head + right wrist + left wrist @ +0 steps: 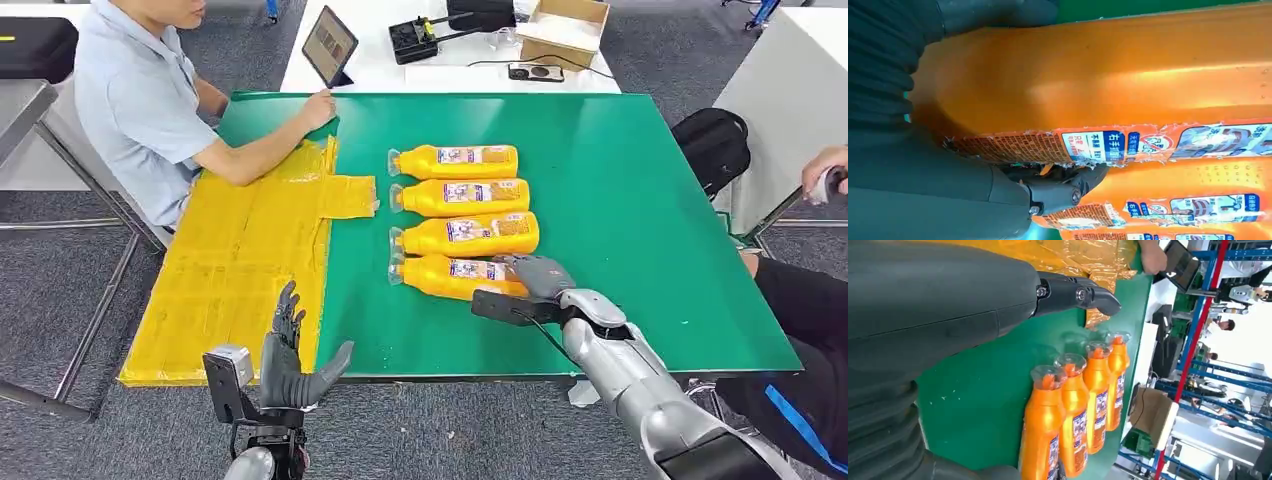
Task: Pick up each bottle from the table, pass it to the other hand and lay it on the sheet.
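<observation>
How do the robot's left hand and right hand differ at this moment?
The left hand is raised off the table near the yellow sheet, while the right hand lies on the nearest bottle. The left hand's fingers are spread and hold nothing; the right hand's wrap around that bottle. Both are dark grey.

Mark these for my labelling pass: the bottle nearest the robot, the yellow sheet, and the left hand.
nearest bottle [455, 276], head view, on its orange body.
yellow sheet [240, 270], head view, bare middle.
left hand [292, 362], head view, on the palm.

Four bottles [460, 220] side by side on the table [640, 210], right of the sheet [240, 270]
</observation>
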